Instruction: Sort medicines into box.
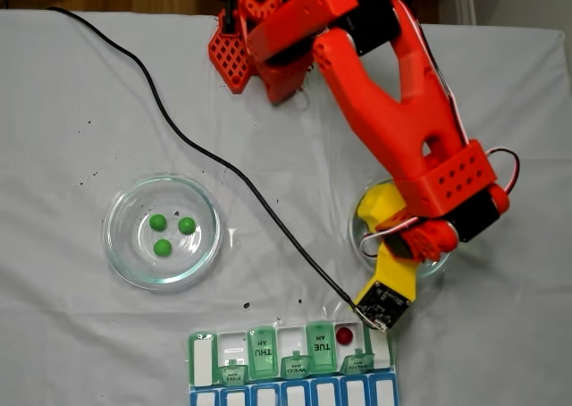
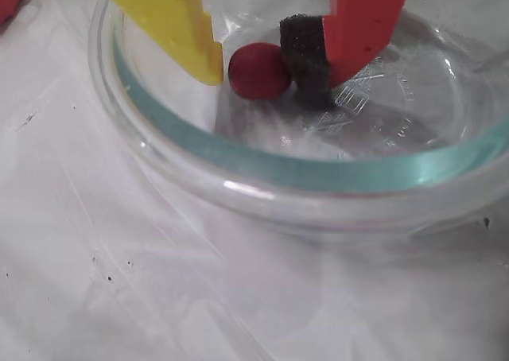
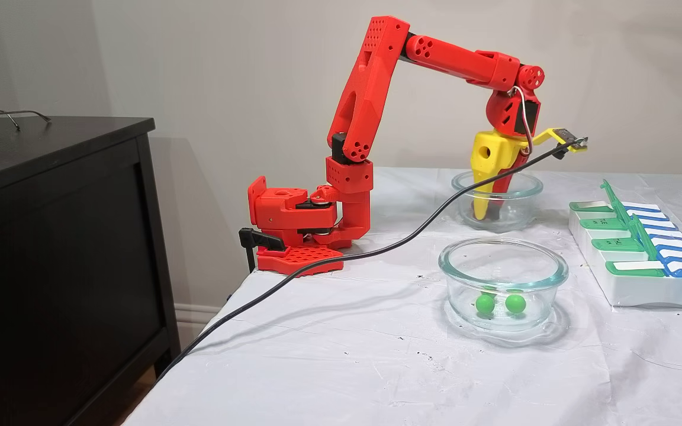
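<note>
Bracketing red pill [image 2: 258, 71] | cable [image 1: 223, 169] crosses table | green pills' dish [image 1: 121, 245] apart

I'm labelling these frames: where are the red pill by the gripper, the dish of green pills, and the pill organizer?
red pill [image 2: 258, 71]: wrist view, middle of the ball.
dish of green pills [image 1: 118, 245]: a fixed view, left glass rim.
pill organizer [image 3: 643, 293]: a fixed view, white front wall.

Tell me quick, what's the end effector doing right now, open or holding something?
End effector: inside the clear glass dish, fingers closing around a dark red round pill; firm grip cannot be told.
</note>
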